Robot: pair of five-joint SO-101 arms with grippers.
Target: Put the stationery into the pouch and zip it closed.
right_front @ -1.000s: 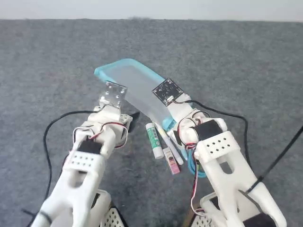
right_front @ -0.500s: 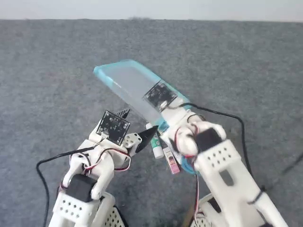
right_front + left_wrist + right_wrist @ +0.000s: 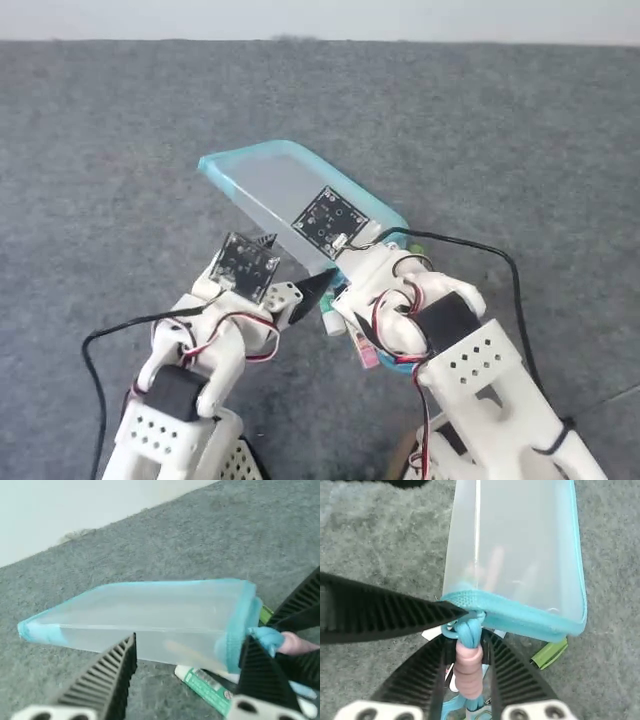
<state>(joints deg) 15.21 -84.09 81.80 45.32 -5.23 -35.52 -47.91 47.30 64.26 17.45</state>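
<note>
The translucent pouch (image 3: 268, 183) with cyan trim lies on the grey carpet, one end toward the arms. My right gripper (image 3: 468, 647) is shut on the pouch's pink and blue zipper pull (image 3: 468, 661) at that end. My left gripper (image 3: 190, 645) stands open just before the pouch (image 3: 150, 615), its fingers (image 3: 316, 284) apart and beside the right gripper. A green and white glue stick (image 3: 204, 687) lies on the carpet under the pouch's near end. A pink piece of stationery (image 3: 367, 353) shows beneath the right arm. Faint shapes show through the pouch wall (image 3: 515, 555); inside or underneath, I cannot tell.
Black cables (image 3: 120, 325) trail from both arms over the carpet. A green object (image 3: 549, 652) sticks out beside the pouch's corner. Open carpet (image 3: 500, 130) lies beyond and to both sides of the pouch.
My left gripper has opened a little wider and drawn back to the pouch's near end. The right arm swung left over the stationery, and the pouch turned with it.
</note>
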